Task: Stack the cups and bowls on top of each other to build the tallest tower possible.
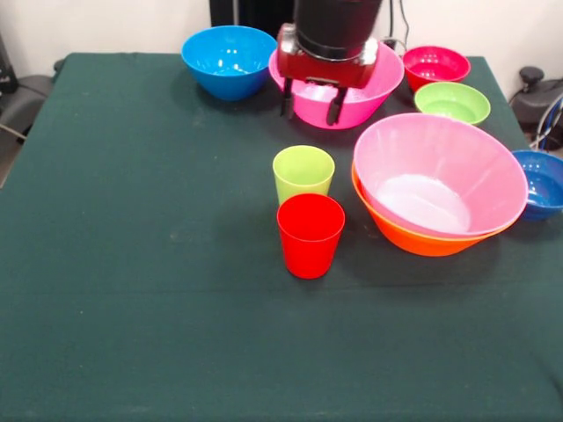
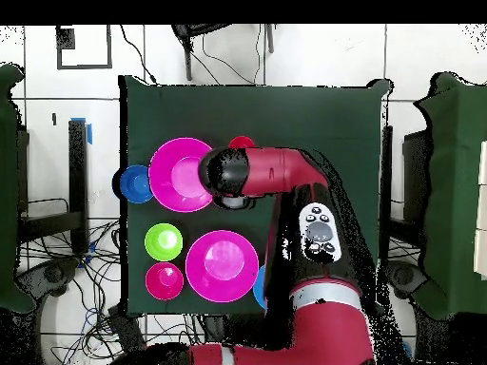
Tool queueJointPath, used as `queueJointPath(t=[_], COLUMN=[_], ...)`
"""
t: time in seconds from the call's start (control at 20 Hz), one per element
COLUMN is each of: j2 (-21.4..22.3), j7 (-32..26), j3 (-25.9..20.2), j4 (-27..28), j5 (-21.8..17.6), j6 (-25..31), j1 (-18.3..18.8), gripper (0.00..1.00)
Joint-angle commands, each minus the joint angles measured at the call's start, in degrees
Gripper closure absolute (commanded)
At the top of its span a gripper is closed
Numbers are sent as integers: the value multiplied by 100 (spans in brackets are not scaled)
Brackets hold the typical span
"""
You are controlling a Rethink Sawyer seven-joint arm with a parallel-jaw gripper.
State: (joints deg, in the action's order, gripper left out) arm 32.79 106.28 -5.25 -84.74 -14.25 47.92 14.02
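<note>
Gripper hanging at far side of table, in front of far pink bowl; two dark fingers pointing straight down, set apart with a clear gap, nothing between them.

Red cup and lime green cup near table centre, both upright, mouths up, long axes vertical, narrow ends down. Green just behind red, apparently touching or nearly so.

Big pink bowl nested in big orange bowl just right of cups in front view; pair tilted, open side facing up and toward camera. Orange showing only as a rim and lower wall beneath the pink.

Remaining bowls all mouth up along far and right edges: light blue bowl far left, magenta-red bowl far right, green bowl just in front of it, dark blue bowl at right edge beside the nested pair.

Overhead: arm stretched across table, covering cups except a sliver of red.
</note>
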Motion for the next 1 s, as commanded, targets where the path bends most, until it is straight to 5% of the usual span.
queueJointPath(t=[0.05, 1.0], j2=[-167, -381], j7=[-1523, -1163], j3=[-843, -1294], j4=[-463, -502], j5=[-699, -1178], j6=[-466, -764], j1=[282, 651], gripper=[0, 0])
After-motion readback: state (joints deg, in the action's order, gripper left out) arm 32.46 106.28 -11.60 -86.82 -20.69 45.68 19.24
